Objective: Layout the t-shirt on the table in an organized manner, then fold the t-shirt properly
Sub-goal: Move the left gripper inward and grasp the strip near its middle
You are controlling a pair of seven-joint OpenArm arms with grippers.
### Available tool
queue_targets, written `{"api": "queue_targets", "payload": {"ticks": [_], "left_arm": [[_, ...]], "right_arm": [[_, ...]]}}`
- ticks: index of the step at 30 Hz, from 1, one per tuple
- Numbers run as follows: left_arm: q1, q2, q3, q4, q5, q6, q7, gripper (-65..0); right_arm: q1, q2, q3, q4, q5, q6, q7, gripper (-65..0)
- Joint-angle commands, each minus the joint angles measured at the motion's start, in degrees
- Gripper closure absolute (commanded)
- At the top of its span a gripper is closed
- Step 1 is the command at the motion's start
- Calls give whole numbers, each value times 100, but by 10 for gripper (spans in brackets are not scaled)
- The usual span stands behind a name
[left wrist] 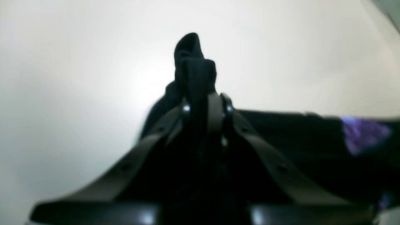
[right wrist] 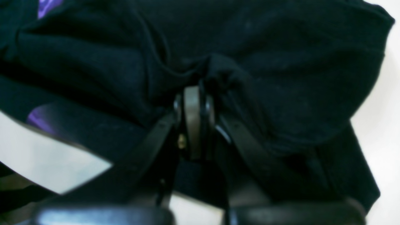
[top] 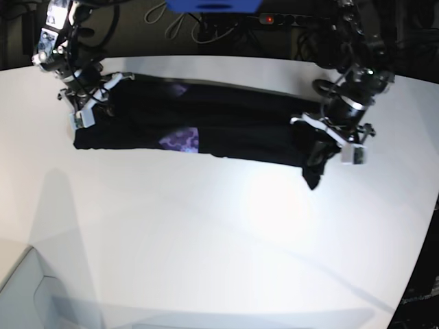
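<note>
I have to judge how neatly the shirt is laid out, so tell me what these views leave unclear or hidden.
- Printed graphic: only purple patches show on the t-shirt in the base view; folds hide the rest.
- Left gripper: left wrist view is blurred; bunched cloth covers the fingertips.
- Right gripper: right wrist view is dark, and cloth hides what lies under it.
- Sleeves and collar: too small and dark to pick out on the table.

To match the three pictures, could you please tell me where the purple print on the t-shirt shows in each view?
Left wrist: purple print at right edge, beyond the left pincer.
Right wrist: slivers top left and lower left.
Base: middle of the t-shirt, nearer picture-left.
Shared landmark: the print itself, on black cloth over the white table.
</note>
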Motion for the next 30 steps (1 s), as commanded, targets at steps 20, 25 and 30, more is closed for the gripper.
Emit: {"api": "queue_targets", "payload": {"ticks": [20,25,30], "left_arm": [[-285,847,2485,-322,1841,591,-164,0],[-329,645,2889,-428,1815,881,-164,0],[-329,645,2924,-428,1859,855,-129,-1]], "right_arm": [[17,37,10,78,117,-2,124,0],[26,37,10,87,117,-2,124,0],[44,37,10,87,117,-2,115,0]]}}
